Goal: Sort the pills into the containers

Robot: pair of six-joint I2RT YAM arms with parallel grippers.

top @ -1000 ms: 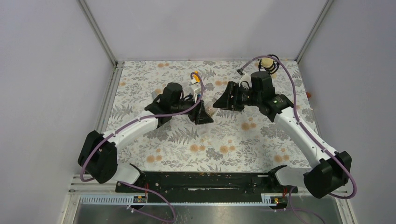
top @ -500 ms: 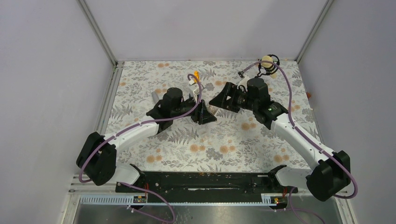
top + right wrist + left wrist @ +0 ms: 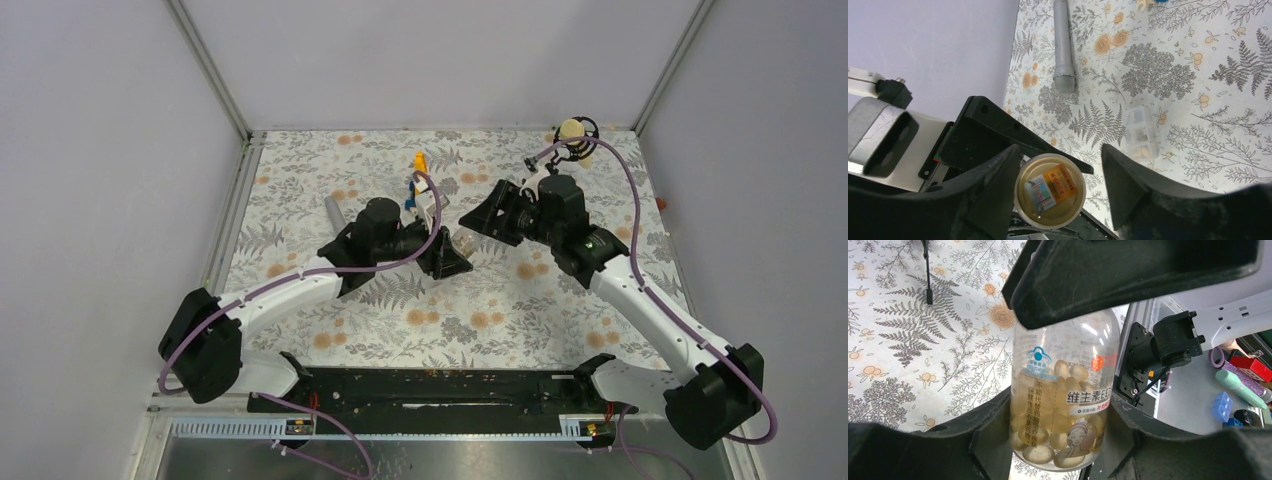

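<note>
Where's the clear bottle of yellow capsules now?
Mid-table in the top view: the clear bottle of yellow capsules sits in the left gripper, its top inside the open right gripper.

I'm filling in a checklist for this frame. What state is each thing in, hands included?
Clear plastic bottle of yellow capsules: gripped, partly full.
Left hand: shut on the bottle.
Right hand: open, fingers either side of the bottle's end.
Grey metal microphone: lying on its side.
Small clear compartment pill box: lying flat, pale pills in one compartment.
</note>
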